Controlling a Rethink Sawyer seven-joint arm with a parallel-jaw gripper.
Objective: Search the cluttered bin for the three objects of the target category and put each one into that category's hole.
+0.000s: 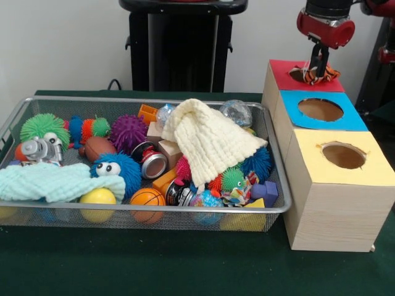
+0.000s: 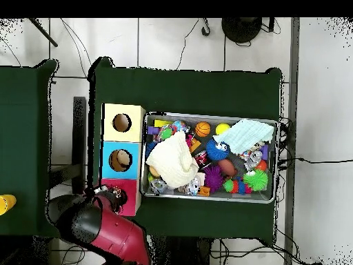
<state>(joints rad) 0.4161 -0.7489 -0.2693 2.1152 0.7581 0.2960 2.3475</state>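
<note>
End effector poised directly over the hole in the red-topped box, at about 1 o'clock from the bin in the front view. Dangling beneath it, an orange toy with dark stripes, seemingly a small plush, its lower part touching the red surround at the hole's mouth. Pinched closed on that toy, to judge by how it hangs, though the fingertips themselves are hard to make out behind the fabric. In the overhead view, only the red arm over that box, the toy mostly hidden.

Likely soft, light and floppy: no fragility worry, but prone to snag on the hole's rim or drape across it rather than drop clean. Best held high on the body, so the bulk hangs straight down through the opening.

Next along the row, the blue-topped hole, then the yellow-topped hole. Further out on the green bench, the bin crowded with spiky balls, cans, a basketball, a cream knitted cloth and a pale mint cloth covering much beneath.
</note>
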